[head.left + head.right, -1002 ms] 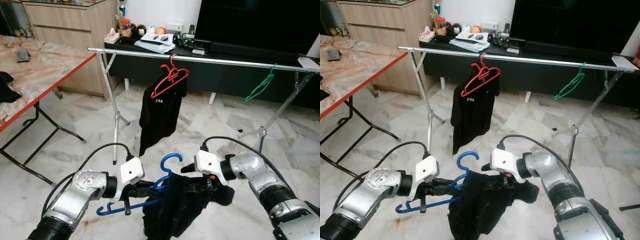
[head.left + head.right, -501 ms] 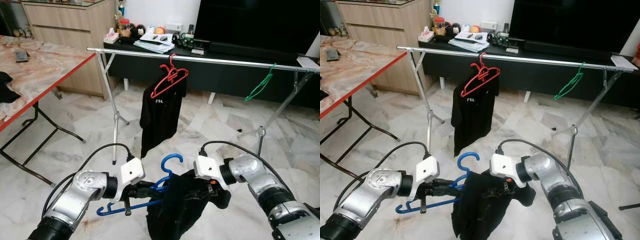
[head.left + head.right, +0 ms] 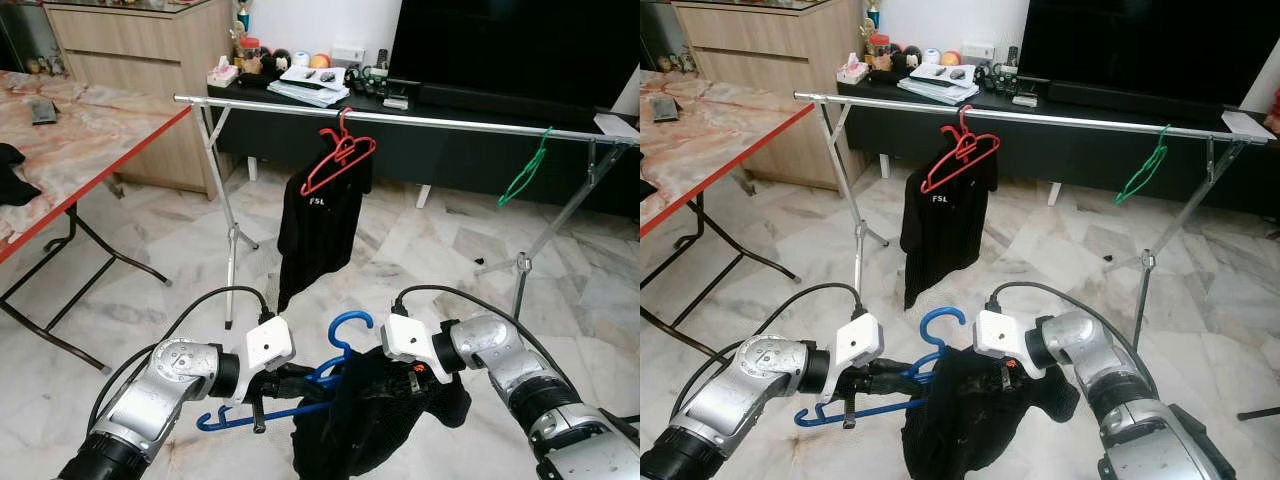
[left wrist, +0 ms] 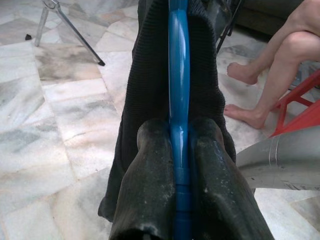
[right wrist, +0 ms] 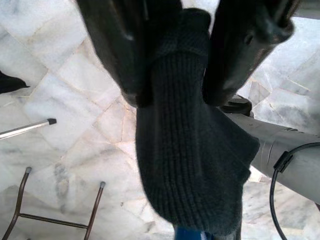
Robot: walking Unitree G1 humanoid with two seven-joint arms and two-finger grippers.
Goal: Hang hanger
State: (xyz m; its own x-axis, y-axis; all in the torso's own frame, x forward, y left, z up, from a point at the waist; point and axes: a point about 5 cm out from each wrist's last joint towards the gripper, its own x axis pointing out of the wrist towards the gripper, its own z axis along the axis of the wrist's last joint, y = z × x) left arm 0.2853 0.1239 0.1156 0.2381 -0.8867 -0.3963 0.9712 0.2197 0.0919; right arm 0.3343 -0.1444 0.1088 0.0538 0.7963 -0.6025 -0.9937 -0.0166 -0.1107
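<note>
My left gripper (image 3: pixel 298 381) is shut on the upper sloping arm of a blue hanger (image 3: pixel 343 327), low in front of me; the left wrist view has the blue hanger (image 4: pixel 179 75) pinched between both fingers (image 4: pixel 150 165). A black knitted garment (image 3: pixel 372 420) drapes over the hanger's right side and hangs below it. Just right of the hook, my right gripper (image 3: pixel 402 378) is shut on a fold of the garment (image 5: pixel 190 165). Beyond stands a metal clothes rail (image 3: pixel 430 121) carrying a red hanger (image 3: pixel 340 155) with a black shirt (image 3: pixel 320 225) and a bare green hanger (image 3: pixel 525 170).
A red-edged marble-top table (image 3: pixel 90 130) stands at my left. Behind the rail is a dark TV bench (image 3: pixel 300 110) with small items on it. A person's bare legs (image 4: pixel 280 55) are in the left wrist view. The floor is marble tile.
My right gripper has moved left towards the blue hanger. The left gripper has held the hanger nearly still.
</note>
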